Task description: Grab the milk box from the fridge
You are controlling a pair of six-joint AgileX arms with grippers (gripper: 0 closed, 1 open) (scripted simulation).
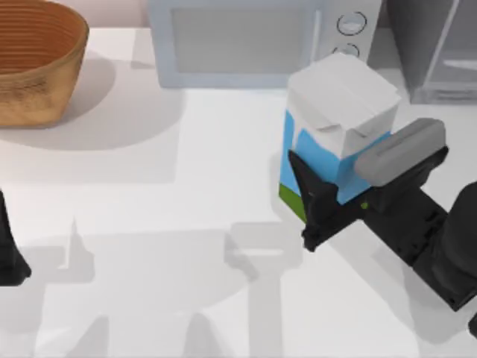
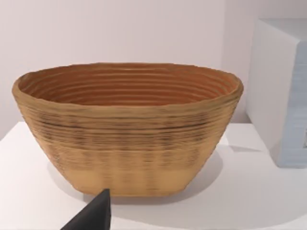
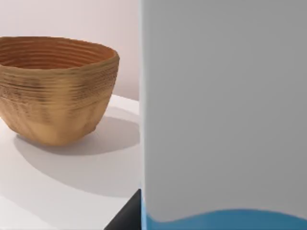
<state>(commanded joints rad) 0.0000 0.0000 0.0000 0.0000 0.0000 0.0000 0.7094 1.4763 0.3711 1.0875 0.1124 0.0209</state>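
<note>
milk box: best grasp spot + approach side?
Grip the milk box across its flat light-blue side walls, below the white folded top, which slopes and would likely slip. Come from the table's right, as the right gripper does: its fingers straddle the carton's lower body there. The microwave crowds the back. The left gripper sits at the left edge.

light: bright, even, from above | shadows: soft grey on table [image 1: 149, 224], pooled beside basket [image 1: 33, 63] | glare: none | carton [image 3: 225, 110] close, featureless
</note>
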